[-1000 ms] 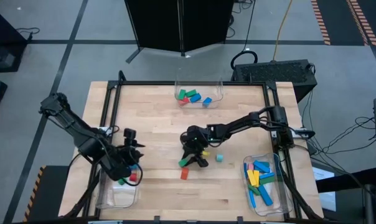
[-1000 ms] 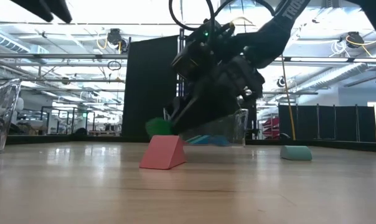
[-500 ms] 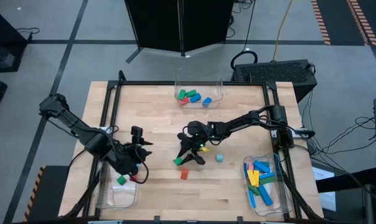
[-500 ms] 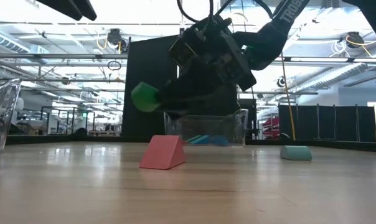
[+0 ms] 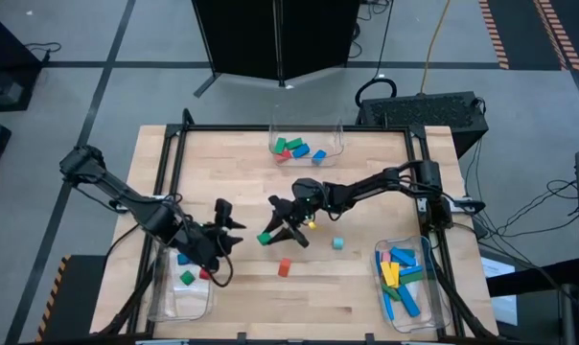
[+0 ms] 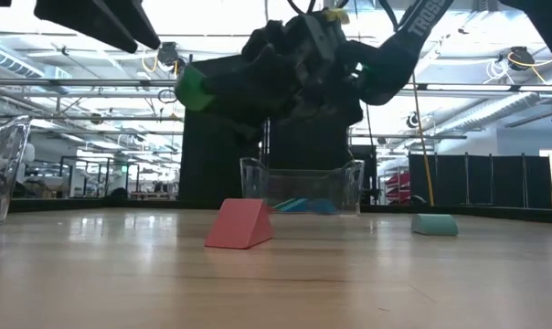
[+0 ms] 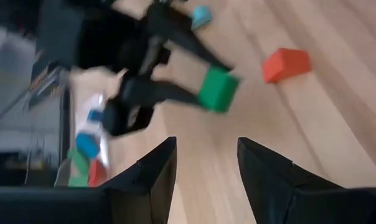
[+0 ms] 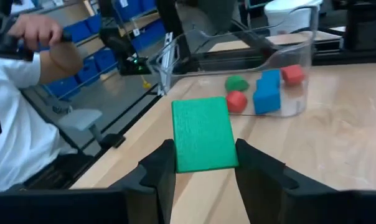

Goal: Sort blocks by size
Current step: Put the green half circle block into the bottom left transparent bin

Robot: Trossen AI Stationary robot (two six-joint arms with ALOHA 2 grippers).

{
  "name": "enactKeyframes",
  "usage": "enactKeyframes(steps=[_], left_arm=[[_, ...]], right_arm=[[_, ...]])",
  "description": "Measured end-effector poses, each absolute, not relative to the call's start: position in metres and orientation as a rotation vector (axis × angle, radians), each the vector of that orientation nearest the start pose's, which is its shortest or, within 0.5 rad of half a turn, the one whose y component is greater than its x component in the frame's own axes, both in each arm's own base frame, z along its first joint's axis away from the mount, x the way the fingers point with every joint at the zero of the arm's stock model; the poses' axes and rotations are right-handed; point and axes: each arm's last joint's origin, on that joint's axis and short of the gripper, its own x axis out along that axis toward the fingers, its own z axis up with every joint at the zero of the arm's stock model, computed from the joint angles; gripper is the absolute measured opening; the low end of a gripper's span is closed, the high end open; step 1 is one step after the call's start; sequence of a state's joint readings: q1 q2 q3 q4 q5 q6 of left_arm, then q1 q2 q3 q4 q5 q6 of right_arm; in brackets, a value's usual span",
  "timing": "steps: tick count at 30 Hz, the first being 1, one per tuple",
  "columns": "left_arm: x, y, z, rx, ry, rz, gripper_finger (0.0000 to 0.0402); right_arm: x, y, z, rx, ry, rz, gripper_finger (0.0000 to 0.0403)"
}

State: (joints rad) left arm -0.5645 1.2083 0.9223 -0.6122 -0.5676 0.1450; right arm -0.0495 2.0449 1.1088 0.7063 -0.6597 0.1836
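The green block [image 5: 265, 238] is hanging above mid-table, pinched only at one end by the right pincer [image 5: 271, 233], so it is risking twisting loose. The left pincer [image 5: 228, 233], standing open and empty just beside it, is inviting a collision.

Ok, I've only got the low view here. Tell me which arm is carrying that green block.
Observer: The right gripper holds the green block, lifted above mid-table.
Operator: Give me the left one too.
Observer: The left gripper is open and empty, beside the left bin.
Operator: Say what's in that bin.
Observer: Small blocks, a rounded green one among them.
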Motion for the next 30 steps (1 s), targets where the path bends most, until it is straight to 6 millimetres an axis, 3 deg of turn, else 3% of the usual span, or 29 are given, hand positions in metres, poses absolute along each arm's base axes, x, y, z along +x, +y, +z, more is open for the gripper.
enactKeyframes(steps=[9, 22, 30], left_arm=[[0.22, -0.113, 0.26, 0.663, 0.63, -0.098, 0.0171], [0.241, -0.112, 0.233, 0.697, 0.732, -0.117, 0.0171], [0.249, -0.115, 0.231, 0.723, 0.688, -0.116, 0.0171]], right_arm=[[0.423, -0.01, 0.156, 0.299, 0.283, 0.566, 0.0135], [0.424, -0.01, 0.163, 0.324, 0.228, 0.571, 0.0135], [0.424, -0.01, 0.163, 0.323, 0.227, 0.572, 0.0135]])
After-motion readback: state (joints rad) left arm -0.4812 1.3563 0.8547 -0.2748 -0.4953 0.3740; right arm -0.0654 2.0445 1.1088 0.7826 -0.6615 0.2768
